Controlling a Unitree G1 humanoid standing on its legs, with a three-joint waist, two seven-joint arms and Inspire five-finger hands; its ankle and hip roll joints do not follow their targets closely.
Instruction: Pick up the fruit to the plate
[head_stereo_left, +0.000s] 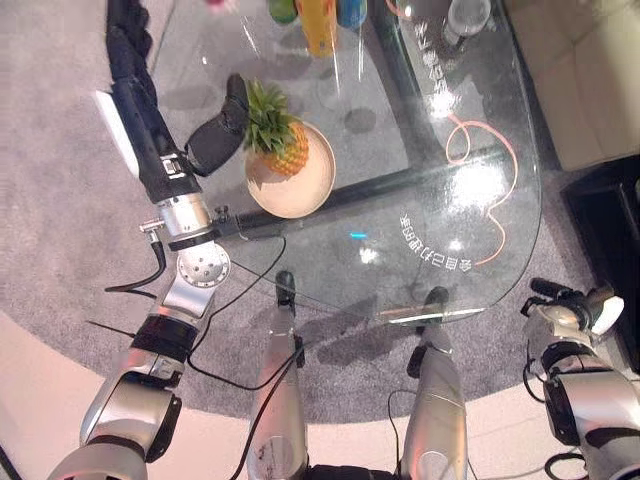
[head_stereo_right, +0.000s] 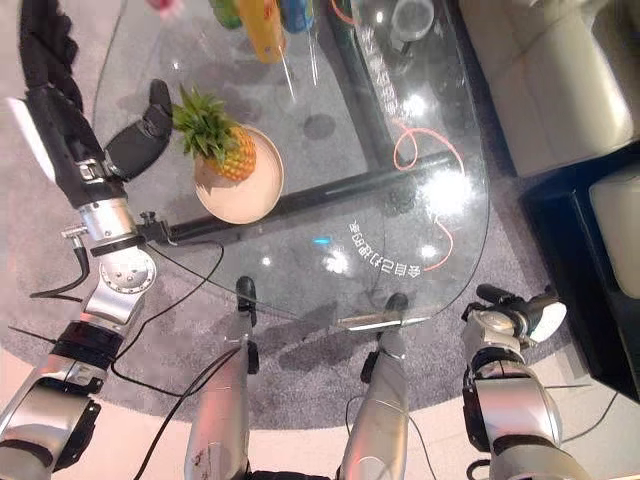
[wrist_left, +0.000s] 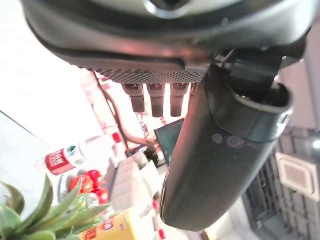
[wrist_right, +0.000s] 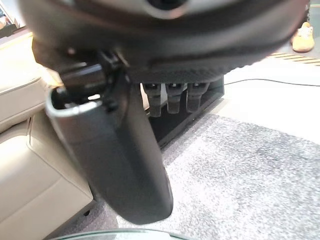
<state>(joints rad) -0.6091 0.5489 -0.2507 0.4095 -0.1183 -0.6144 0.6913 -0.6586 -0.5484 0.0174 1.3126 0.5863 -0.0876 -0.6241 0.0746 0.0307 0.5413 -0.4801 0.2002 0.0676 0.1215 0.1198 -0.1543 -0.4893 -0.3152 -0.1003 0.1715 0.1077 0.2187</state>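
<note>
Pineapple (head_stereo_left: 282, 140) standing on the tan plate (head_stereo_left: 305, 195), near the left edge of the glass table (head_stereo_left: 440, 230), leaves up and leaning toward the left hand (head_stereo_left: 222, 130). Left hand just beside those leaves, fingers straight and slack, gripping nothing; contact with the leaves too close to call from the head views. From the left wrist: thumb long and straight, fingers in a short row, green leaf tips (wrist_left: 45, 220) at the corner, plus a red-labelled bottle (wrist_left: 70, 155), red fruit (wrist_left: 90, 182) and a yellow carton (wrist_left: 120, 225) beyond. From above, instead: the same yellow carton (head_stereo_left: 318, 25) with a green container (head_stereo_left: 284, 10) and a blue one (head_stereo_left: 352, 12) at the far edge, a clear cup (head_stereo_left: 466, 18) at the far right corner, an orange line printed in a loop on the glass. Right hand (head_stereo_right: 520, 310) low by the near right corner, off the table, over grey carpet (wrist_right: 260, 180); from its wrist, fingers straight and loose, beige sofa (wrist_right: 25, 170) alongside
</note>
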